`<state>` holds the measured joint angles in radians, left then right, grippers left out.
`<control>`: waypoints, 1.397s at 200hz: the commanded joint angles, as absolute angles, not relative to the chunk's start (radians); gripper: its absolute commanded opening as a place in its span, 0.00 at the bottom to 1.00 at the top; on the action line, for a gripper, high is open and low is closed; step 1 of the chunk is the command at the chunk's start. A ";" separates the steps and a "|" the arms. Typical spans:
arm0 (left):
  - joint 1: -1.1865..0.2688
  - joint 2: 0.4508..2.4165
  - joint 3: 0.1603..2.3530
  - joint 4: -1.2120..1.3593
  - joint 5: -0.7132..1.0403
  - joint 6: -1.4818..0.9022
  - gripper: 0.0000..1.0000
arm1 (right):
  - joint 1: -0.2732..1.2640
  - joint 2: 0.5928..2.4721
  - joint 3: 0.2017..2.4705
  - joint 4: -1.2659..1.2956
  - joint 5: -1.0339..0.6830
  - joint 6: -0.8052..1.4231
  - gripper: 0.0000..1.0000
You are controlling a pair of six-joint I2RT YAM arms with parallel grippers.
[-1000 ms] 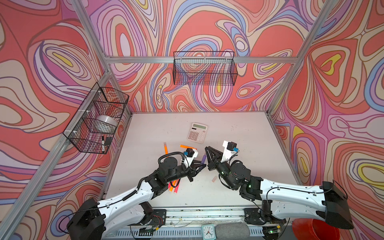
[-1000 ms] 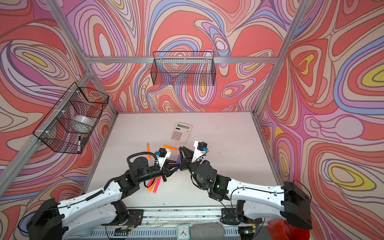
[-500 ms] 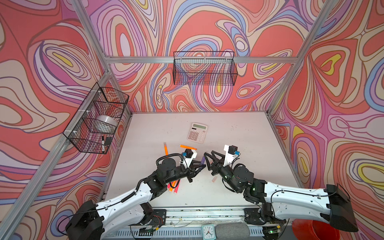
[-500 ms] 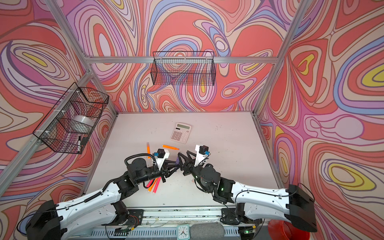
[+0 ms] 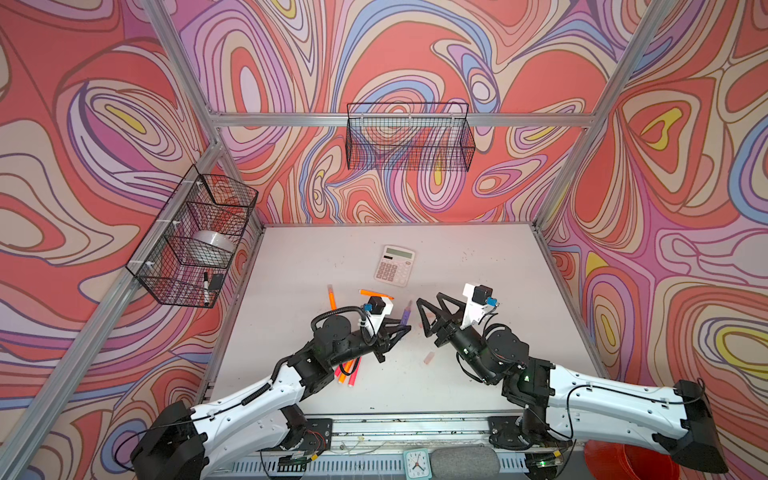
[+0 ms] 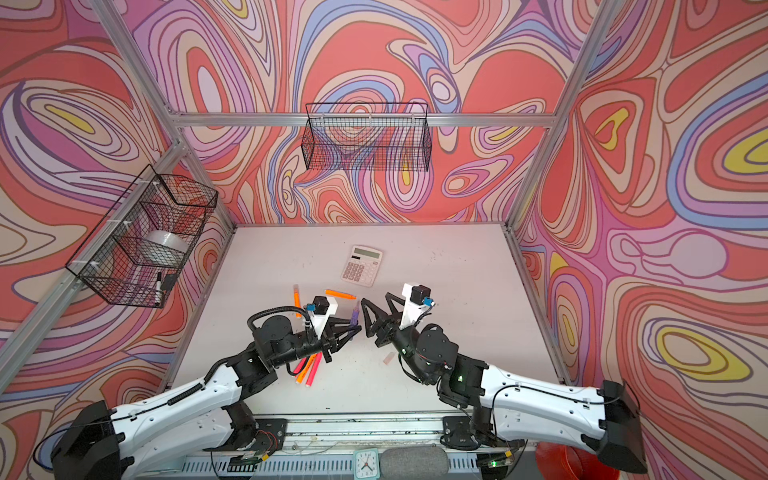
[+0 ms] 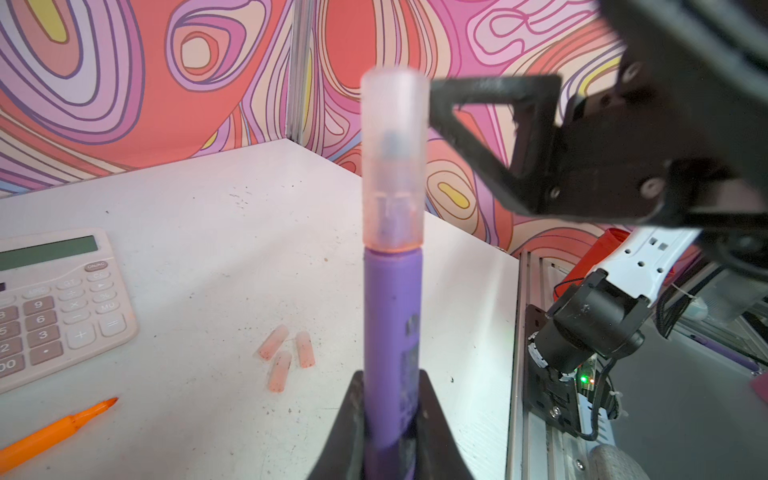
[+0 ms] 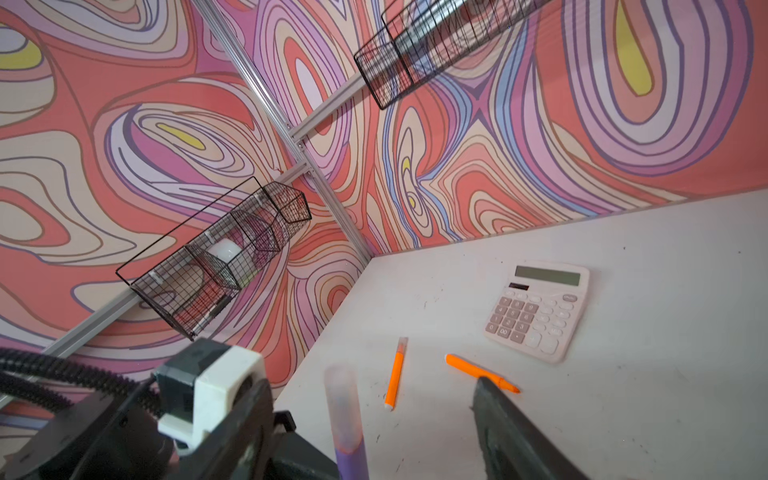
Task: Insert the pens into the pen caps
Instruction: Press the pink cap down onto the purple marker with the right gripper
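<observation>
My left gripper [image 7: 390, 376] is shut on the purple pen [image 7: 392, 324], which points up and away from it. A translucent pen cap [image 7: 395, 162] sits on the pen's tip. My right gripper [image 5: 428, 300] stands open just to the right of the capped tip, with nothing between its fingers [image 8: 498, 415]. Three loose pen caps [image 7: 279, 371] lie together on the table, and another cap [image 5: 429, 358] lies by the right arm. Two orange pens [image 8: 394, 376] [image 8: 478, 372] lie near the calculator. More pens [image 5: 349, 370], orange and pink-red, lie under the left arm.
A pale calculator [image 5: 395, 266] lies at mid-table behind the grippers. A wire basket [image 5: 195, 245] on the left wall holds a white roll and a black-capped marker; another basket [image 5: 409, 141] hangs on the back wall. A small clock [image 5: 416, 463] sits at the front rail.
My right gripper has opened, let go of the cap on the purple pen and drawn back to the right. The left gripper still holds the pen in about the same place.
</observation>
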<state>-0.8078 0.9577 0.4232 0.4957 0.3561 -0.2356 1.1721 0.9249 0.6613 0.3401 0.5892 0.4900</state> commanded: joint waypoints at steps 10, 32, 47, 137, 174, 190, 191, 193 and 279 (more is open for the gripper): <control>-0.811 0.950 0.439 0.495 0.340 -0.181 0.00 | 1.171 0.971 0.779 0.192 0.632 0.483 0.78; -0.820 0.941 0.416 0.538 0.365 -0.152 0.00 | 1.172 0.994 0.791 0.177 0.600 0.489 0.78; -0.831 0.942 0.418 0.531 0.363 -0.129 0.00 | 1.170 1.009 0.815 0.132 0.604 0.501 0.78; -0.840 0.951 0.441 0.502 0.374 -0.129 0.00 | 1.147 1.032 0.825 0.022 0.539 0.569 0.70; -0.839 0.949 0.440 0.500 0.376 -0.131 0.00 | 1.140 1.056 0.831 0.017 0.509 0.584 0.67; -0.840 0.951 0.441 0.499 0.380 -0.131 0.00 | 1.138 1.066 0.841 0.018 0.497 0.583 0.65; -0.839 0.950 0.441 0.499 0.380 -0.131 0.00 | 1.138 1.067 0.841 0.018 0.496 0.582 0.65; -0.840 0.951 0.441 0.499 0.380 -0.131 0.00 | 1.138 1.067 0.843 0.019 0.495 0.582 0.65; -0.841 0.955 0.445 0.498 0.381 -0.131 0.00 | 1.132 1.103 0.917 0.004 0.472 0.553 0.54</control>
